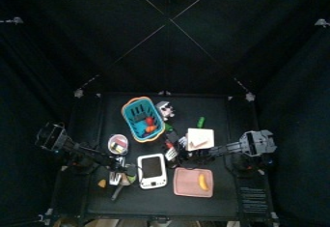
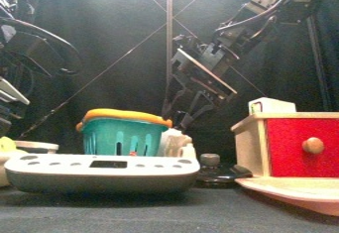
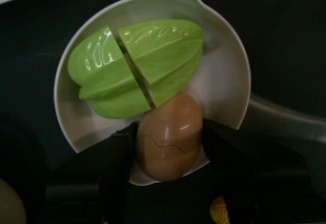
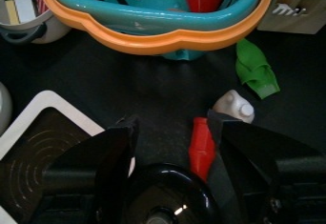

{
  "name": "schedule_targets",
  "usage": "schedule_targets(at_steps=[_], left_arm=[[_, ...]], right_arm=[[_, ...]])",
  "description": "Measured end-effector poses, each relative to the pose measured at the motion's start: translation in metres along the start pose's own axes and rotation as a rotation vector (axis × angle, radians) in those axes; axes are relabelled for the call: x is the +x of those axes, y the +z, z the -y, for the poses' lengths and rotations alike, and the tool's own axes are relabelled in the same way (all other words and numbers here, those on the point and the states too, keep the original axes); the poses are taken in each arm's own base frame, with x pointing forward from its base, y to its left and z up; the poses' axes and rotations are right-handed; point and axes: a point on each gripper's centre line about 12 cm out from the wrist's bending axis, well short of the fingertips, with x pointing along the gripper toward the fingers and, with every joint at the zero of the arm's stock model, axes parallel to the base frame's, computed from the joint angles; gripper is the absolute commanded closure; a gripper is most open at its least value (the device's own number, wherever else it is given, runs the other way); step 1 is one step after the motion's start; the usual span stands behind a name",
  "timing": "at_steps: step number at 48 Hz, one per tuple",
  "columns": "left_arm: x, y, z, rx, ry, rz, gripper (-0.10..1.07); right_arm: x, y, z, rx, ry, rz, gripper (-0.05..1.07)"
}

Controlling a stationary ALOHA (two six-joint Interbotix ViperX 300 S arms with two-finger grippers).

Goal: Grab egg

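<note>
A brown egg [image 3: 170, 137] lies at the rim of a white bowl [image 3: 227, 71], next to a halved green star fruit [image 3: 133, 61]. My left gripper [image 3: 169, 171] is down over the egg with one jaw on each side of it. No clear gaps show between the jaws and the shell, but the gripper is open. In the top view the left gripper [image 1: 118, 176] is at the table's front left. My right gripper [image 4: 178, 137] hangs open over a red chilli [image 4: 200, 149], near the table's middle in the top view [image 1: 194, 144].
A teal basket with an orange rim [image 4: 152, 28] [image 1: 139, 115] holds a red pepper. A white toy induction cooker, a red-fronted drawer box [image 2: 298, 143], a black lid [image 2: 212, 168] and a wooden plate [image 1: 194, 183] crowd the front.
</note>
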Motion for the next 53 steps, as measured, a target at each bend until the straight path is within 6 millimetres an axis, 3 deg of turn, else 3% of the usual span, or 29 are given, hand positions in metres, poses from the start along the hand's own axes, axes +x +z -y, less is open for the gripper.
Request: schedule_targets(at_steps=[13,30,53], left_arm=[[0.000,0.001,0.000,0.000,0.000,0.002,0.35],[-0.009,0.015,0.004,0.005,-0.009,0.048,0.35],[-0.030,0.012,0.006,0.016,-0.021,0.083,0.35]], right_arm=[[-0.001,0.001,0.000,0.003,0.001,0.001,0.11],[0.000,0.000,0.000,0.002,0.001,0.000,0.11],[0.000,0.000,0.000,0.002,0.001,0.000,0.11]])
